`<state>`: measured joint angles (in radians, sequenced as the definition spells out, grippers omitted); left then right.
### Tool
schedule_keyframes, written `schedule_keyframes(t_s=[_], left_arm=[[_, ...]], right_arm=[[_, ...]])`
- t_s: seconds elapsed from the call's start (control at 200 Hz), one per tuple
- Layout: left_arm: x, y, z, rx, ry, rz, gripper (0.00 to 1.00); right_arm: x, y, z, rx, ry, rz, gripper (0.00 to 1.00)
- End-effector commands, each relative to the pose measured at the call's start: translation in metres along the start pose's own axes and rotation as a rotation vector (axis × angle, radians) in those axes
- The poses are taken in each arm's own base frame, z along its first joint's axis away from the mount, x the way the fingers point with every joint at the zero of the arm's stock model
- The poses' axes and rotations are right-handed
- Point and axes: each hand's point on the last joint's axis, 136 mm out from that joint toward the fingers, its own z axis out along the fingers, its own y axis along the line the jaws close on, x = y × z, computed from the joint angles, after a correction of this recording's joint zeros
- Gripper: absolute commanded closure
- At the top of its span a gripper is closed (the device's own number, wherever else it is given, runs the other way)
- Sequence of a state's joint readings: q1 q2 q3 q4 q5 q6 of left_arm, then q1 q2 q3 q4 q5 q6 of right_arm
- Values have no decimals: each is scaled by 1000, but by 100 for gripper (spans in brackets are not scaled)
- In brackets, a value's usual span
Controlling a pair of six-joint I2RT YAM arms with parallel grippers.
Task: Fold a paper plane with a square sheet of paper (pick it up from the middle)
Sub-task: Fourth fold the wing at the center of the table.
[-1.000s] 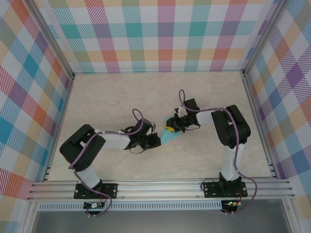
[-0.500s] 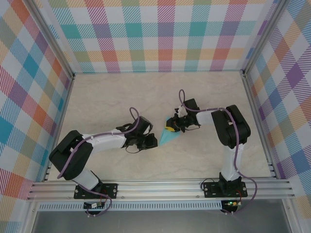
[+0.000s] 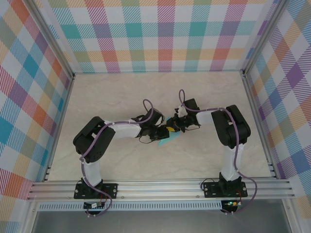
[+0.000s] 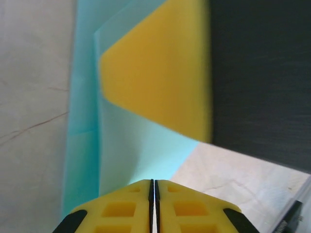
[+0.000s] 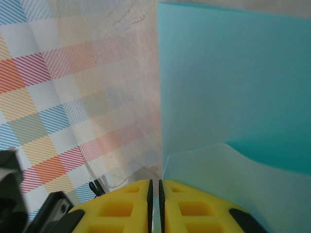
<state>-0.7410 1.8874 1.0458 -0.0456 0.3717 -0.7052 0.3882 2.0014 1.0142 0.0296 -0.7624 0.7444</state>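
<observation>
The light turquoise sheet of paper [image 3: 165, 139], folded into a pointed paper plane shape, lies at mid-table between my two grippers. My left gripper [image 3: 160, 132] is shut, and its yellow tips [image 4: 154, 181] are down at the paper's [image 4: 131, 155] layered creased surface. One yellow finger [image 4: 160, 73] of the right gripper rests on the paper just ahead of them. My right gripper [image 3: 170, 129] comes in from the right and is shut [image 5: 155, 181], with a pale sliver of paper [image 5: 233, 73] between its pads and a curled flap beside them.
The marbled tabletop [image 3: 121, 97] is boxed in by plaid walls [image 3: 155, 34] at the back and on both sides. An aluminium rail [image 3: 160, 187] carrying both arm bases runs along the near edge. Both forearms meet at the table's middle.
My left arm has swung right, carrying its shut gripper from beside the paper onto it, close to the right gripper. The right arm and the paper have stayed put.
</observation>
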Motion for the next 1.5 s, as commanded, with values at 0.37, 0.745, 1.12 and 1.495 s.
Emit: schedule_keyframes(t_s=[0.37, 0.745, 1.12, 1.495], left_arm=[[29, 66, 5, -178, 18, -44, 93], [-1, 9, -23, -24, -78, 50, 85], [-2, 40, -9, -153, -75, 28, 87], [31, 91, -8, -307, -9, -38, 93]], right_arm=[[1, -37, 6, 142, -12, 80, 84], [1, -42, 8, 160, -5, 86, 85], [2, -42, 8, 156, -6, 90, 85], [-9, -15, -5, 106, -36, 52, 84]])
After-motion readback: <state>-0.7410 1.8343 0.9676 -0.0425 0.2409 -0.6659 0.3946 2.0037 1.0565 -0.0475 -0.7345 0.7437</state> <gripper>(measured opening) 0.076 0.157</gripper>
